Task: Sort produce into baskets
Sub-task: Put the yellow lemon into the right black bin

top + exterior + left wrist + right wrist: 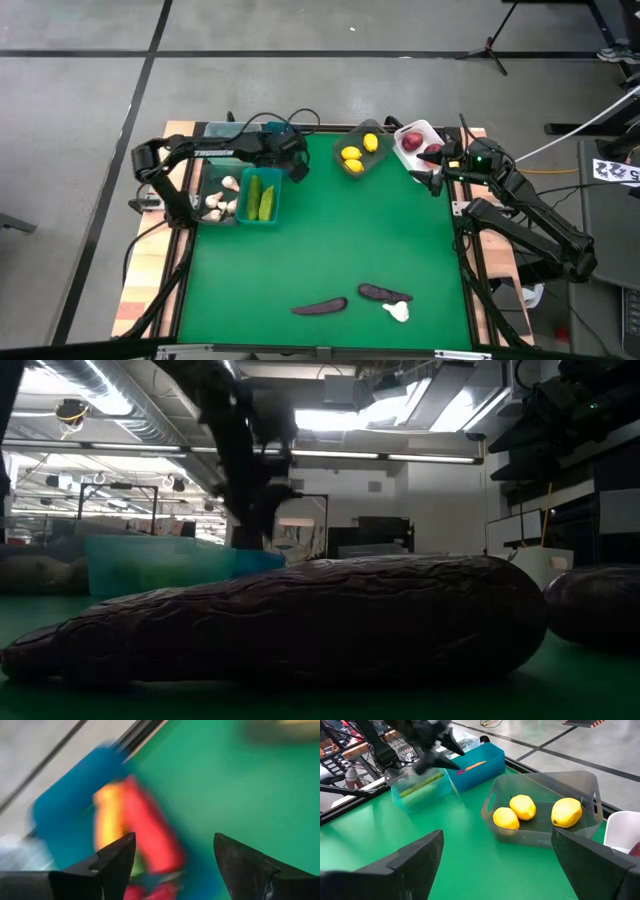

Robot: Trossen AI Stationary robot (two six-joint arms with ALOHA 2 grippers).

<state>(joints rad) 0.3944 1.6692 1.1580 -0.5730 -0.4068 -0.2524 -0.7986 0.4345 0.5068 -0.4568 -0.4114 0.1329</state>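
While two dark purple eggplants [319, 306] and [384, 293] and one white garlic bulb [397, 312] lie loose near 6 o'clock on the green table [330, 240], treat them as your remaining work; the lemons [352, 154] already sit in the grey basket [362, 150] near 12 o'clock, the cucumbers [260, 197] in the teal basket [262, 198] and garlic in the clear basket [218, 195] at 9 o'clock. Note that the left gripper [297, 168] hangs above the blue basket [477, 765] at 11 o'clock with its fingers [117, 857] apart and empty. Note that the right gripper [432, 180] waits beside the white basket [418, 145] at 1 o'clock, fingers [415, 857] likewise spread with nothing between them. Expect each eggplant to be light, wrinkled and somewhat soft, but still likely to roll or slip. Grip across the thickest midsection, not the tapered end, and close squarely so it does not squirt out.
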